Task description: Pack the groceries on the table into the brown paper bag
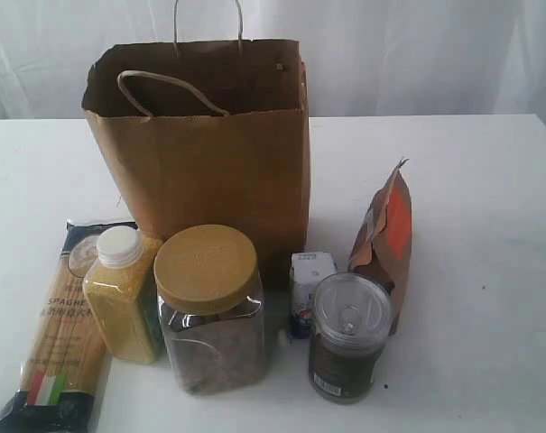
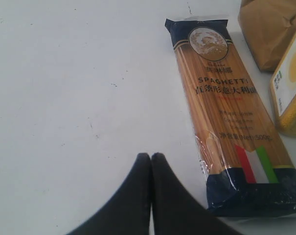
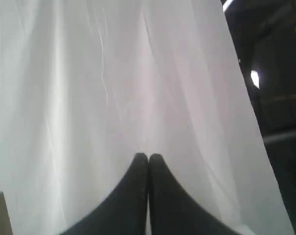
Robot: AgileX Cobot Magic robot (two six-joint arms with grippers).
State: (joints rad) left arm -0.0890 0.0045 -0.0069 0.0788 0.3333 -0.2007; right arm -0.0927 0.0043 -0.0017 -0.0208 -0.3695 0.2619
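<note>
groceries stand clustered in front of the brown paper bag (image 1: 200,171), which is upright and open at the back of the white desk (image 1: 489,225). one of its twisted handles is raised and the other is folded down into the mouth. all six goods sit on the desk outside the bag.

the spaghetti packet (image 1: 58,334) lies flat at the left of the exterior view, one dark blue end toward the bag and the other toward the camera. just to its right the yellow-grain bottle (image 1: 124,302) stands upright with a white cap. close against it is the clear tan-lidded jar (image 1: 209,316), which stands before the middle of the bag. right of that jar the small white-blue carton (image 1: 309,280) stands near the bag's corner, and the dark clear-lidded jar (image 1: 347,338) is just in front of it. the brown orange-labelled pouch (image 1: 385,239) stands upright behind the dark jar, right of the bag, tilted a little.

the left hand (image 2: 150,157) hangs over bare desk beside the spaghetti packet, its black jaws pressed together with nothing between them. the right hand (image 3: 148,157) is also closed tight and empty, pointing at a white curtain (image 3: 89,73).
</note>
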